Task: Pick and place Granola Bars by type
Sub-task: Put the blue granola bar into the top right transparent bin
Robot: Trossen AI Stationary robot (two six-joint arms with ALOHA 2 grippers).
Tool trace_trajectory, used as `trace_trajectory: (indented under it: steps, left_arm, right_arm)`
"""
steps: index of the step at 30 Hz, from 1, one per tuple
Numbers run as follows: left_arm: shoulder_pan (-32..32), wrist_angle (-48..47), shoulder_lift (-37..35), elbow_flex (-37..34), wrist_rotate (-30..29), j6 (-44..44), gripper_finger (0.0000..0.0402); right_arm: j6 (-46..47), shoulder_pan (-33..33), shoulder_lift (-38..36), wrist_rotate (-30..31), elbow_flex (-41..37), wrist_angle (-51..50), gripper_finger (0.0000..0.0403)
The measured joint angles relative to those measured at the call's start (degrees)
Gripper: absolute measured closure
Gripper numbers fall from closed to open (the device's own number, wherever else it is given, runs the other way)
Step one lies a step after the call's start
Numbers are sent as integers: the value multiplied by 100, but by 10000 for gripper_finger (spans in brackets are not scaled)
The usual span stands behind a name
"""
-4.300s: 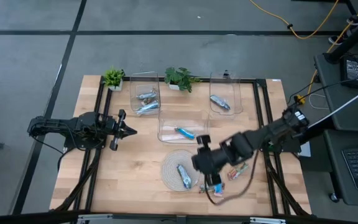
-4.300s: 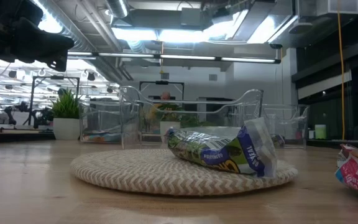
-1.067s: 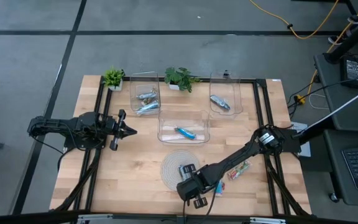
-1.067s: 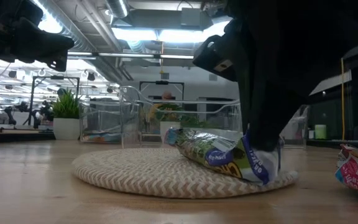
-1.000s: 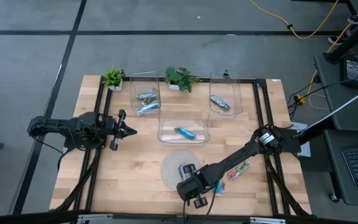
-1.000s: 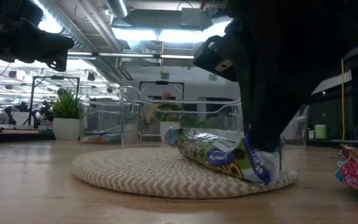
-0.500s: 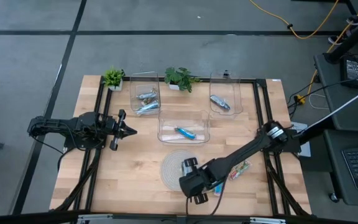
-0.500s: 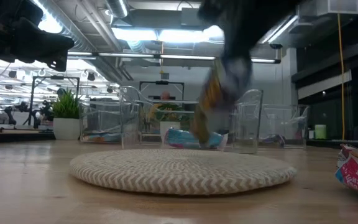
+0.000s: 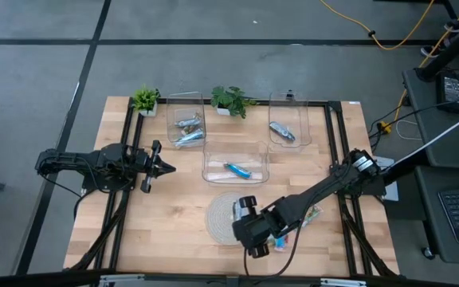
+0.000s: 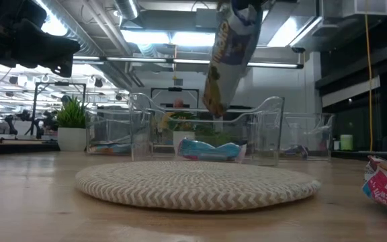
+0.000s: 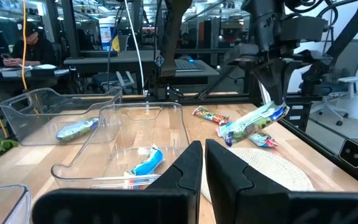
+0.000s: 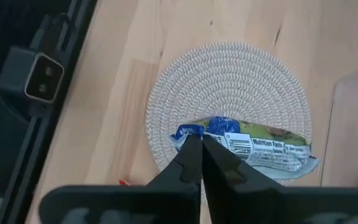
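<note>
**Bar lifted clear of the mat**

My right gripper point(image 12: 201, 144) is clenched on one end of a green-and-blue granola bar point(image 12: 253, 148), so it dangles above the woven mat point(image 10: 197, 185) — free to carry toward the clear bins point(image 9: 236, 163). My left gripper point(image 9: 159, 167), pinched closed and empty, waits over the counter point(image 9: 166, 223) well away. From overhead my own arm hides the bar, and the loose bars point(image 9: 305, 217) beside the mat are half covered, so I can't sort those yet.

right gripper point(image 12: 202, 147) raised, jaws clamped
</note>
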Motion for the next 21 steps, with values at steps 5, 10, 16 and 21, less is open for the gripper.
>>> trace_trajectory:
  steps: [5,10,16,21]
  left_arm:
    - [0,0,0,-1,0,0,391]
    - [1,0,-1,1,0,0,388]
    - [0,0,0,-1,0,-2,388]
    - [1,0,1,0,1,0,391]
  right_arm:
    - [3,0,-29,1,-5,-230,393]
    - [73,2,-348,278,-9,-398,393]
    - [304,2,-763,709,-9,-616,393]
    - [324,-3,-996,783,-9,-864,393]
